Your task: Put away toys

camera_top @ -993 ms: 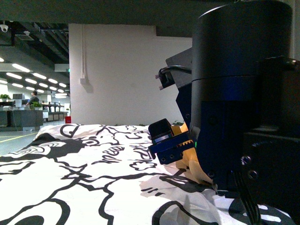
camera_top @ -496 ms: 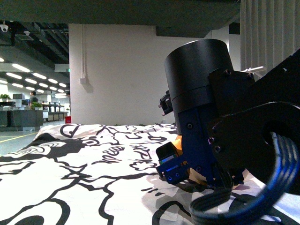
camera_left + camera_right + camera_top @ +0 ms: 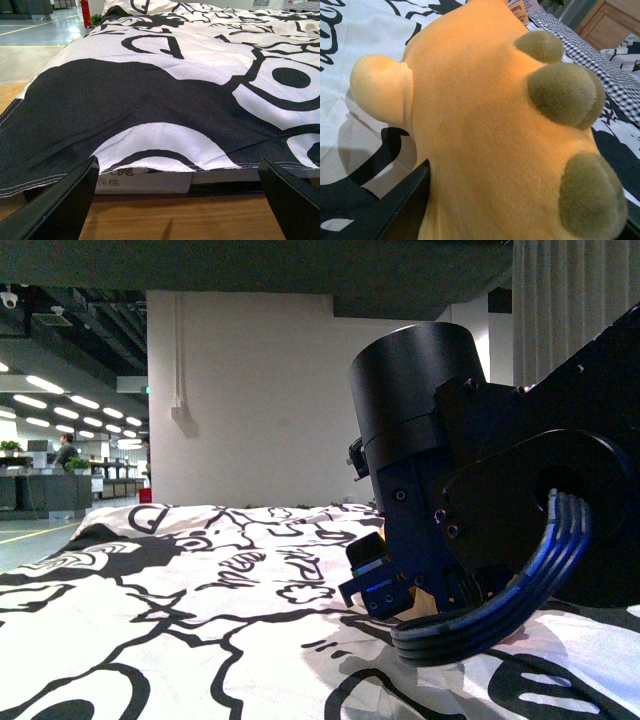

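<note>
Plush toy [image 3: 485,125], soft fuzzy orange-yellow w/ a stubby rounded limb & three olive-brown domed bumps, lay on the smooth black-&-white printed sheet [image 3: 180,620], filling the space btw the black fingers [image 3: 400,210] of the right gripper [image 3: 530,190]; one finger touched its side, but couldn't tell if it was actually clamped. Left gripper [image 3: 177,162] sat spread wide w/ nothing btw its fingers, facing the sheet's stitched hem over a wood board [image 3: 175,220]. Vs 2 s before, the round black housing of the right arm [image 3: 480,510] had gone from upright & near the lens to tilted, w/ far less orange showing beside it.
</note>
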Action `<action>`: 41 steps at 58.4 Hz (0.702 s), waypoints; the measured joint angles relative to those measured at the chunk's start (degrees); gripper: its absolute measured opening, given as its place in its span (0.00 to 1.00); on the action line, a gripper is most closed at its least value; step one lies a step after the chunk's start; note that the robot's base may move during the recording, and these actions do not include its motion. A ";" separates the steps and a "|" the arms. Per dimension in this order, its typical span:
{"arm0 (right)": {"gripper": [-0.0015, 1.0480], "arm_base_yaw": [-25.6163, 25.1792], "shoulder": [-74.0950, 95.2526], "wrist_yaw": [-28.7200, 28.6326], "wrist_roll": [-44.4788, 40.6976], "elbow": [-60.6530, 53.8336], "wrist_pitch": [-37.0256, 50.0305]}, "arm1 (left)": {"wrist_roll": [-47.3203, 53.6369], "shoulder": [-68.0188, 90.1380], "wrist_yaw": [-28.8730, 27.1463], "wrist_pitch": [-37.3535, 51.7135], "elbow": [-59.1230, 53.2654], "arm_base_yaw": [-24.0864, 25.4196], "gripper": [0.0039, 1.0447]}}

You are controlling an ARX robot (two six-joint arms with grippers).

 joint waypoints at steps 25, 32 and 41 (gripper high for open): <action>0.15 -0.92 -0.74 -6.69 2.34 0.00 -0.20 | 0.00 0.02 0.00 0.00 0.00 0.00 0.94; 0.08 -2.21 -3.06 -12.72 4.90 0.00 0.37 | -0.02 0.02 0.00 0.00 0.00 0.00 0.94; 0.07 -5.49 -9.88 -23.47 9.57 -0.44 1.09 | 0.00 0.02 0.00 0.00 0.00 0.00 0.94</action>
